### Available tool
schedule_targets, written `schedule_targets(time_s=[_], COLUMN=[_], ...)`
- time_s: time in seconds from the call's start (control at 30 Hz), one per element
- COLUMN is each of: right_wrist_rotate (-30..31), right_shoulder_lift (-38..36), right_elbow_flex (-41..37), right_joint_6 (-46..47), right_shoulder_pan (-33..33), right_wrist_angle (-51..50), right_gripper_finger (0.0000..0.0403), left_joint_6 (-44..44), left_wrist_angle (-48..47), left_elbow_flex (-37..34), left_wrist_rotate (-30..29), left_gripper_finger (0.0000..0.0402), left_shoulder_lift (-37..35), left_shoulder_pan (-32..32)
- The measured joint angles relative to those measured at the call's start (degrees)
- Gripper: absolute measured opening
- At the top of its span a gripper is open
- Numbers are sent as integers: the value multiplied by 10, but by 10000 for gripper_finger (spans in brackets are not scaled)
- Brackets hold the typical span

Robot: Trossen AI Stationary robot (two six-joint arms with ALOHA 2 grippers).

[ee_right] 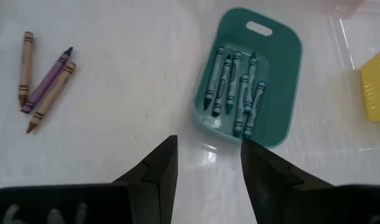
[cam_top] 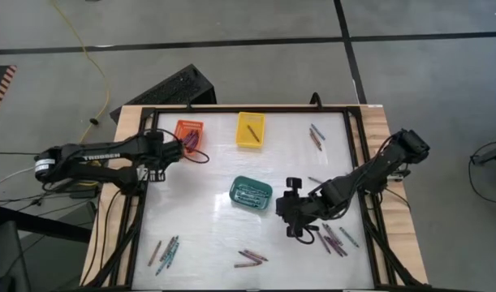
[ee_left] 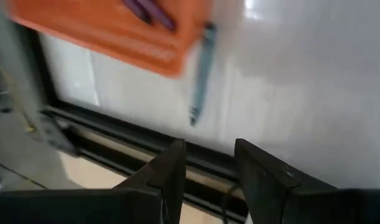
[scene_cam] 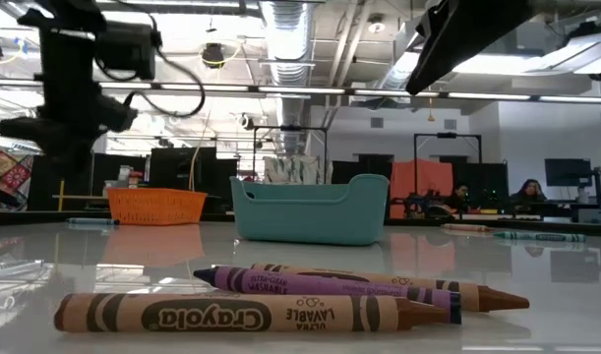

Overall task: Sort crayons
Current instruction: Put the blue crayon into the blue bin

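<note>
The left end effector [cam_top: 168, 151] hovers at the far left of the tabletop [cam_top: 215, 174], just beside the orange basket [cam_top: 187, 133]. Its fingers are apart and hold nothing. One teal crayon [ee_left: 202, 68] lies on the white surface next to this basket, which already has purple crayons [ee_left: 149, 10] in it.

The right end effector [cam_top: 290, 208] is also open and empty. It stands just right of the green basket [ee_right: 255, 74], where several teal crayons [ee_right: 236, 87] lie side by side, so I think this basket is for the teal colour.

Many crayons are not sorted: a small group [cam_top: 251, 258] near the front middle, another group [cam_top: 164, 251] at front left, one [cam_top: 335, 238] group near the right arm and one [cam_top: 315, 135] at far right. The yellow basket [cam_top: 250, 129] holds one brown crayon [cam_top: 250, 130].
</note>
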Motion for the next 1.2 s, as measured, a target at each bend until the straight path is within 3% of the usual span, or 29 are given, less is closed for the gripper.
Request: schedule_targets(time_s=[0.43,0.73,1.2], right_wrist_rotate=[-6,-6,-6], right_shoulder_lift=[0,0,0], right_elbow_flex=[0,0,0], right_joint_6=[1,-10,-19], right_shoulder_pan=[-2,-2,-2], right_wrist_angle=[0,0,-1], right_gripper_finger=[168,168,168], left_joint_6=[158,207,223], left_wrist_angle=[89,110,188], left_elbow_flex=[-23,-22,-22], left_wrist_rotate=[116,136,138], left_gripper_finger=[128,128,128], left_shoulder_lift=[5,58,185], left_shoulder_pan=[119,201,240])
